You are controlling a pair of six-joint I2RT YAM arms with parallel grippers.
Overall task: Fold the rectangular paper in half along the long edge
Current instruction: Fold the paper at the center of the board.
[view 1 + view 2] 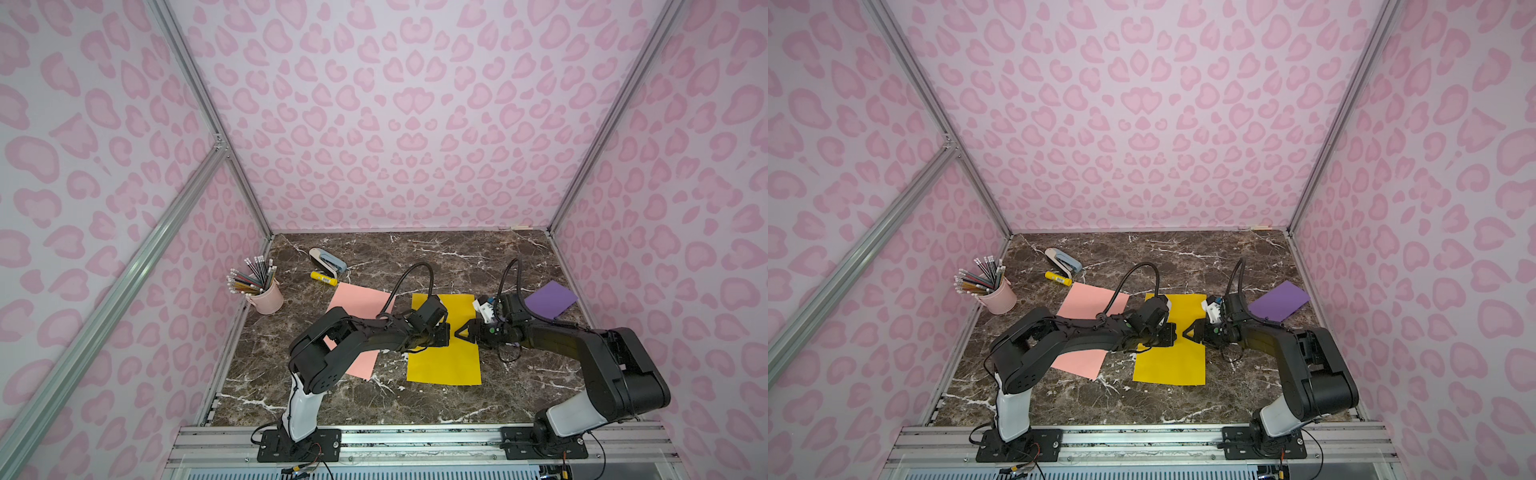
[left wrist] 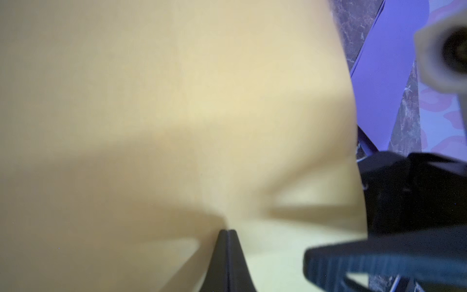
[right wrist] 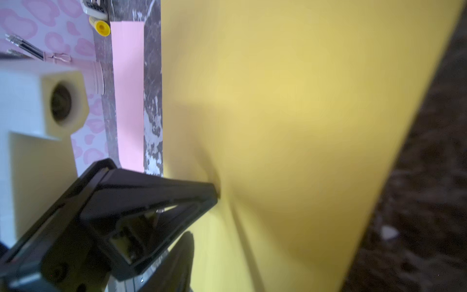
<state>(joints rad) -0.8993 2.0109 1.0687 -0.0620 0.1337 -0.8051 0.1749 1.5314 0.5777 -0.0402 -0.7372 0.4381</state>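
Lying flat in the middle of the marble surface (image 1: 415, 257), the yellow paper (image 1: 442, 365). Its long axis runs from the arm bases toward the back wall. – A

Noted. Who is on it? – B

Left fingers (image 2: 219, 257), closed together. The tip is pressed down on the sheet, about on its centre line. Creases fan out from the contact in the left wrist view. – A

And the right? – B

Right fingers (image 2: 379, 256) reach in low from the paper's right side. The tips sit just inside the right long edge, near the left tip. They look parted, with nothing visibly pinched, though blur leaves some doubt. – A

So the free long edge lies on the right arm's side. – B

Yes. My reading: the right arm is nearer that edge and would carry it over to the left long edge, with the left fingers marking the fold line. No fold made yet. – A

Neighbours? – B

Pink sheet (image 1: 357, 303) just beside on the left, partly under the left arm. Purple sheet (image 1: 550, 299) apart to the right. – A
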